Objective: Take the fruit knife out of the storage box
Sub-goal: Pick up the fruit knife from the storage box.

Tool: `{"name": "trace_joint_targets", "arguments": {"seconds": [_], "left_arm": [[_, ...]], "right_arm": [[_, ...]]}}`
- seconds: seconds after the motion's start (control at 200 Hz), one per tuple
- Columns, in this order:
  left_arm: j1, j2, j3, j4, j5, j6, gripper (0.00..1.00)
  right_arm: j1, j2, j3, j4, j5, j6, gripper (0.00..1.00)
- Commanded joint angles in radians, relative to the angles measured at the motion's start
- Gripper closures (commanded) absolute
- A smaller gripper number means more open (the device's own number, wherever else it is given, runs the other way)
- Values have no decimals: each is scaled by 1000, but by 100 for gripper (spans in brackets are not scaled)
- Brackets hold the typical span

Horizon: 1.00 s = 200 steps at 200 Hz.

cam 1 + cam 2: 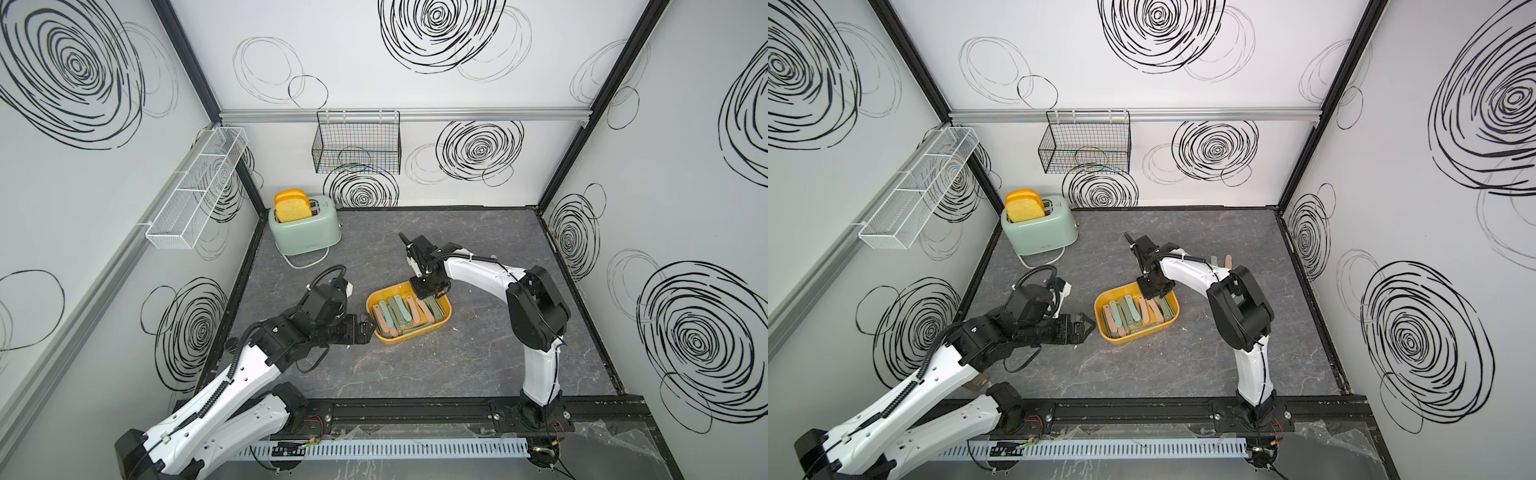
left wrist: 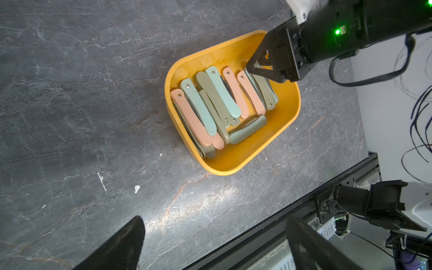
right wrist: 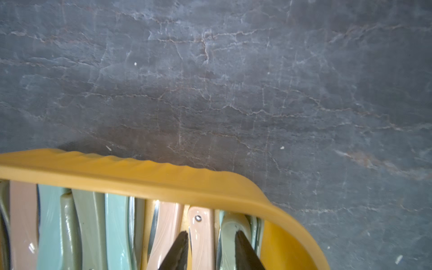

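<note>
The mustard-yellow storage box (image 1: 399,338) (image 1: 1121,338) (image 2: 233,168) (image 3: 140,177) sits mid-table and holds several folded fruit knives with pink, mint and olive handles. My right gripper (image 1: 428,297) (image 2: 251,66) (image 3: 211,232) reaches down into the box's far right corner. Its jaws stand a little apart on either side of a pink knife (image 3: 201,224) (image 2: 252,95). One fingertip (image 3: 239,236) lies over the pale green knife beside it, clear of the pink one. My left gripper (image 1: 365,328) (image 1: 1084,328) (image 2: 215,217) hovers wide open just left of the box, holding nothing.
A mint toaster (image 1: 307,232) with bread stands at the back left. A black wire basket (image 1: 357,143) hangs on the back wall and a white mesh basket (image 1: 195,191) on the left wall. Two knives (image 1: 1228,262) lie beyond the right arm. The black base rail (image 1: 415,415) runs along the front.
</note>
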Motion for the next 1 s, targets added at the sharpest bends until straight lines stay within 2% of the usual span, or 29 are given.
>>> {"name": "trace_joint_targets", "arguments": {"seconds": [0.0, 0.25, 0.595, 0.995], "left_arm": [[3, -16, -14, 16, -3, -16, 2], [3, -23, -33, 27, 0, -23, 2], [3, -12, -50, 41, 13, -12, 2], [6, -12, -55, 33, 20, 2, 2]], "right_arm": [[3, 10, 15, -14, -17, -16, 63], [40, 1, -31, 2, -46, -10, 70], [93, 11, -60, 31, -69, 33, 65], [102, 110, -31, 21, -45, 53, 63]]}}
